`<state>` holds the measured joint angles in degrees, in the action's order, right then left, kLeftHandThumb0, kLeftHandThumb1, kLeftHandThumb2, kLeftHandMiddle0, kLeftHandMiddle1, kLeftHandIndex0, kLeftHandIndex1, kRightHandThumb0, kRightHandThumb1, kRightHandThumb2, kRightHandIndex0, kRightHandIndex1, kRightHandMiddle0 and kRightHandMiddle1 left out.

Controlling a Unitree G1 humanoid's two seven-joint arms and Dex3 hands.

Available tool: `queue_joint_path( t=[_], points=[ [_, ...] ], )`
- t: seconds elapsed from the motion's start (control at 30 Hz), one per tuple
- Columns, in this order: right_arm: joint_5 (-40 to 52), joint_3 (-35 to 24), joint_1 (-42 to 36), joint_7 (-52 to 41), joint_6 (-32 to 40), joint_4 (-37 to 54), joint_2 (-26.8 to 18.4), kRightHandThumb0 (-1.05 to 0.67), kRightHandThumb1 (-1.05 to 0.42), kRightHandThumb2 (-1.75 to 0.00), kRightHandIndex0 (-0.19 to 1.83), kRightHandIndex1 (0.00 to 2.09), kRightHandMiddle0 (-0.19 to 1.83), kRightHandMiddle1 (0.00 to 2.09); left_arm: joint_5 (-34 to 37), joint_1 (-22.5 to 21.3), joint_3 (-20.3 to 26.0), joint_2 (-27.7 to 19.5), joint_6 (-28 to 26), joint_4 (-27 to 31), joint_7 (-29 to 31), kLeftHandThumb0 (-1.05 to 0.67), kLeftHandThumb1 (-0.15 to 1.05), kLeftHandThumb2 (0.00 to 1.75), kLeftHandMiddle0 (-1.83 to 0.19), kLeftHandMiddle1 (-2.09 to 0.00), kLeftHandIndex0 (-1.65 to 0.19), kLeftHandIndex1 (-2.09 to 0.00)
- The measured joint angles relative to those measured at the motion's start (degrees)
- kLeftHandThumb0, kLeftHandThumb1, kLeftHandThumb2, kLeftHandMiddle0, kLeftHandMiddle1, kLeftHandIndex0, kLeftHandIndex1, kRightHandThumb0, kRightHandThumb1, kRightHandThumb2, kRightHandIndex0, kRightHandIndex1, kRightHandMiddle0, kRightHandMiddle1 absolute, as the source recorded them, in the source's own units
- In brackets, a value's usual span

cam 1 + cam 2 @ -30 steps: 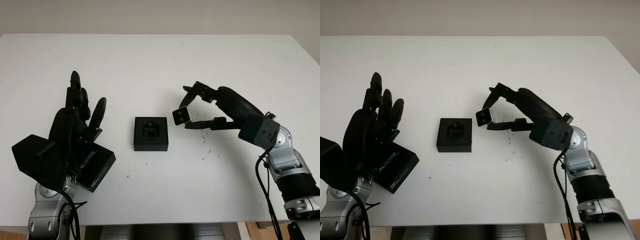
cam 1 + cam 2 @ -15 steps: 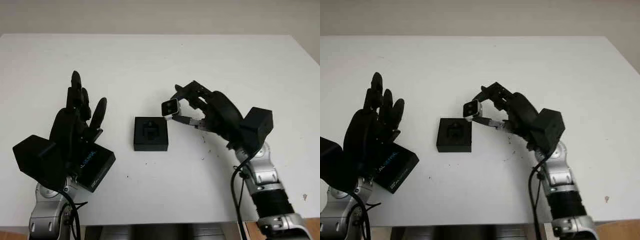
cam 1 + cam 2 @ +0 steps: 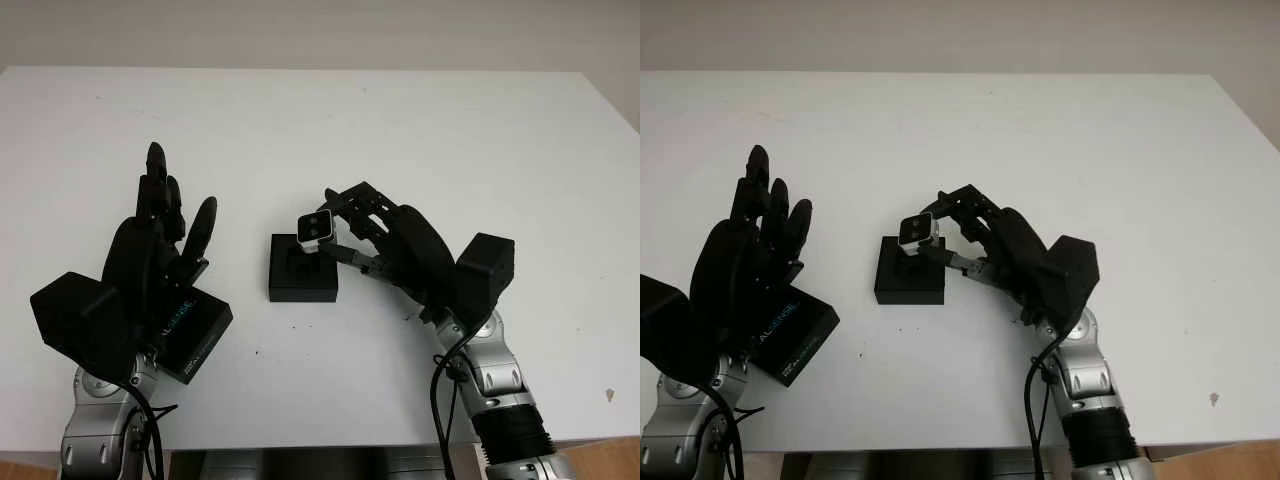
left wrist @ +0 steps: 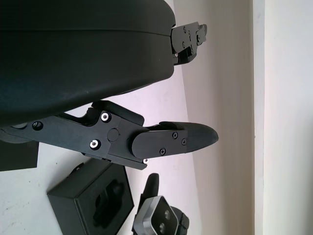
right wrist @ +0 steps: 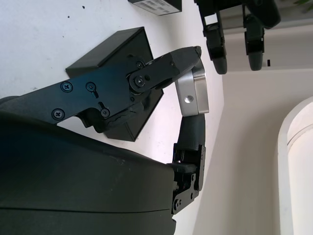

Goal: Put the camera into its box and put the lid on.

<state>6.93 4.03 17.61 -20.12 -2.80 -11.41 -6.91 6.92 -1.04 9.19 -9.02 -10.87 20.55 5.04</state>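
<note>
I've got my right hand (image 3: 352, 232) closed on the camera (image 3: 316, 227), pinching it narrowly: one finger (image 5: 166, 68) presses the silver side with the screw hole, another (image 5: 191, 131) braces it from the opposite side. The camera sits at my fingertips, hovering just over the far-right corner of the box (image 3: 302, 268), not yet down in it. From the left wrist view I can see it raised clear of the box (image 4: 93, 200), lens face tilted up and outward.

My left hand (image 3: 160, 240) is open and holds nothing, well off to the left of the box, raised above the lid (image 3: 190, 330), which lies on the white table (image 3: 420, 120) partly under my palm and forearm. I can't tell if the hand touches the lid.

Compared with a second ago, the right arm has swung in a good way: then the camera was out to the right of the box with a clear gap of table between them; half a second ago it reached the box's right edge; now it overlaps the box's top corner. The wrist has rolled too, so the forearm block has come in closer to the box. The left hand and the lid have barely moved.

The camera is a small silver block with a dark front showing two round lenses. The box is black, square, open, with a shaped recess in its dark insert. The lid is black with pale lettering along one side.
</note>
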Motion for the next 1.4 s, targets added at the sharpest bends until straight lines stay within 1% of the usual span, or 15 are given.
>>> queue_joint_path(
  t=[0.17,0.5,1.0,1.4],
  points=[
    [-1.96,0.03,-0.04,1.45,-1.82,-0.88,0.51,-0.45,-1.05,-0.07,0.18,0.06,0.3,1.68,-0.04,0.0,0.0,0.0,0.15,-0.16,0.0,-0.52,1.05,0.44,0.19,0.0,0.19,0.0],
    [-4.16,0.01,0.48,3.37,-4.7,-7.11,1.57,-0.44,-1.05,-0.07,0.19,0.06,0.29,1.69,-0.03,0.02,0.02,0.0,0.36,-0.32,0.09,-0.51,1.05,0.44,0.19,0.0,0.19,0.0],
    [-5.61,-0.09,4.49,3.65,-8.65,-14.75,2.3,-0.44,-1.05,-0.07,0.19,0.06,0.32,1.66,-0.01,0.46,0.05,0.09,0.66,-0.32,-0.26,-0.52,1.05,0.43,0.19,0.0,0.19,0.0],
    [-5.54,-0.07,5.38,2.96,-8.87,-15.54,3.12,-0.46,-1.05,-0.06,0.2,0.06,0.32,1.66,-0.23,0.46,0.02,0.09,1.24,-1.16,-0.31,-0.52,1.05,0.43,0.19,0.0,0.19,0.0]
  ],
)
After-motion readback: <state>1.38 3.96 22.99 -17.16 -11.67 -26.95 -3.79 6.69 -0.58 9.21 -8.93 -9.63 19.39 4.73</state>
